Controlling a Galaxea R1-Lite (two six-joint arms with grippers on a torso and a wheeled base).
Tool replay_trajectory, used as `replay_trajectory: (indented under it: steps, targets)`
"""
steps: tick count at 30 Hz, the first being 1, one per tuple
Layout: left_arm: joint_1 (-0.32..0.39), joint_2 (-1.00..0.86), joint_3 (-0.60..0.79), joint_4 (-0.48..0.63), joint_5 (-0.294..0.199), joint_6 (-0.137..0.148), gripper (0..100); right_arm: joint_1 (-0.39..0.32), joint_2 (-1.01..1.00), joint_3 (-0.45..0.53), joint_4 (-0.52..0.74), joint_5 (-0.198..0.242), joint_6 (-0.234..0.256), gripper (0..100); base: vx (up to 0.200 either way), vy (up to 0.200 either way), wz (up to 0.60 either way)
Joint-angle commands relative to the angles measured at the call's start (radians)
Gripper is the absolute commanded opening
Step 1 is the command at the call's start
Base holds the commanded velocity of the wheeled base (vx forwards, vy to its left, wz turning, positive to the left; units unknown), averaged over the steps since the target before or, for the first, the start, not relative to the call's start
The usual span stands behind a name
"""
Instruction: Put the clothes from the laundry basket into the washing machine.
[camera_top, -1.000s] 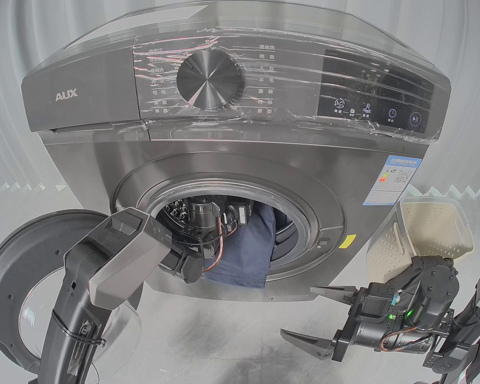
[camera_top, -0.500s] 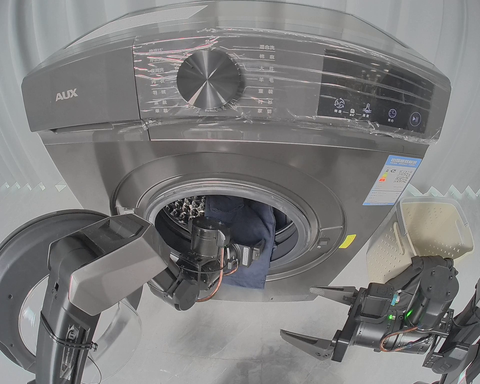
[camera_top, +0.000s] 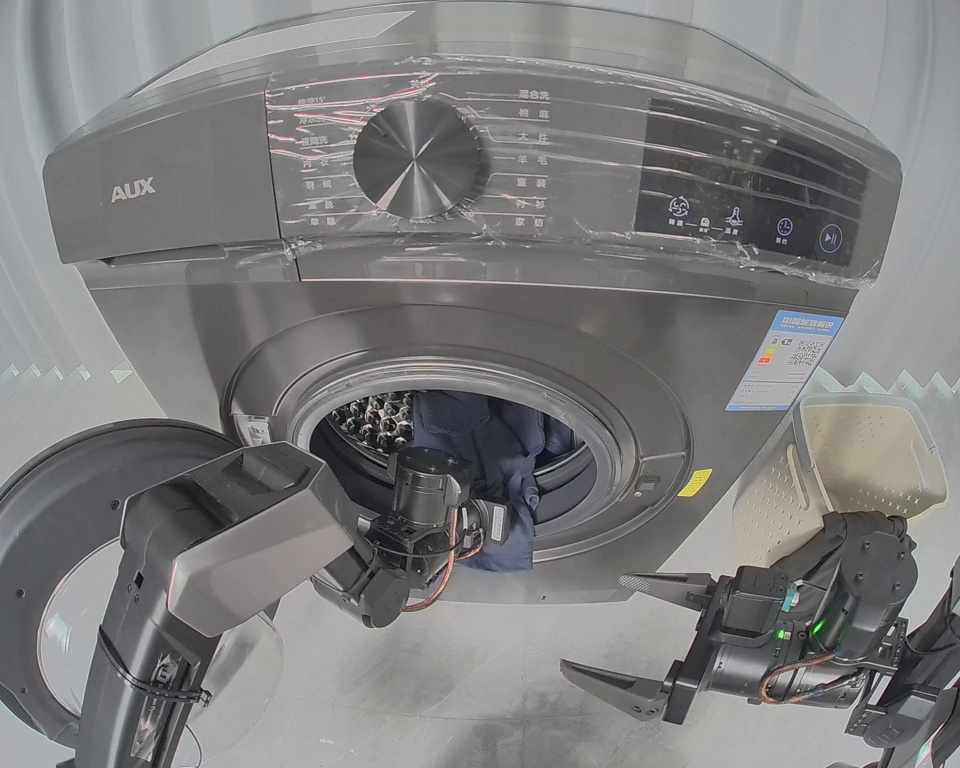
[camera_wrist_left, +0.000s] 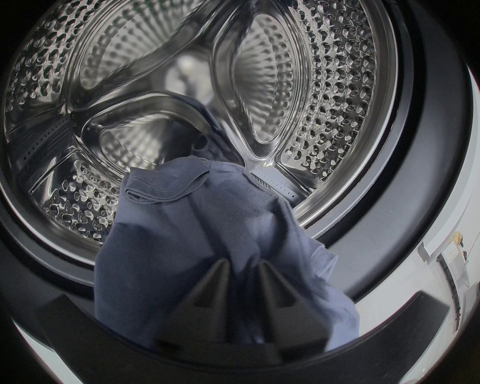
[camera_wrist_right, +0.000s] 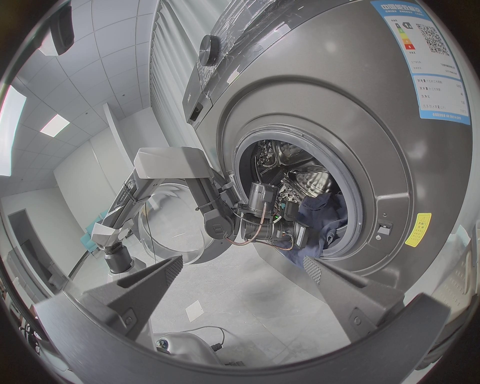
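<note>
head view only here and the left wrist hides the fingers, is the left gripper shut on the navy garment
observer: yes. In the left wrist view the left gripper is shut, with the navy garment pinched between its fingers.
operator: how far in is the cloth
observer: it is heaped at the mouth of the drum, lying over the black door seal. None of it reaches the drum's back wall.
operator: is the wrist inside the opening
observer: side on, in the right wrist view, the left arm's wrist looks just outside the door ring, its gripper end at the lower rim where the garment spills out.
</note>
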Motion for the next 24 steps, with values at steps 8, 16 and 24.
replay_trajectory:
  steps: [8,16,24]
  targets:
    - [0.007,-0.028,-0.053,-0.003,0.015,-0.027,0,0.001,0.002,-0.002,0.0,0.001,0.0,100,0.0,0.0,0.0]
    - [0.04,0.001,-0.236,-0.004,0.049,-0.034,0,0.012,0.002,-0.003,0.0,-0.001,0.001,100,0.0,0.0,0.0]
    - [0.066,0.11,-0.448,-0.001,0.086,-0.032,0,0.012,0.002,-0.003,0.0,-0.001,0.001,100,0.0,0.0,0.0]
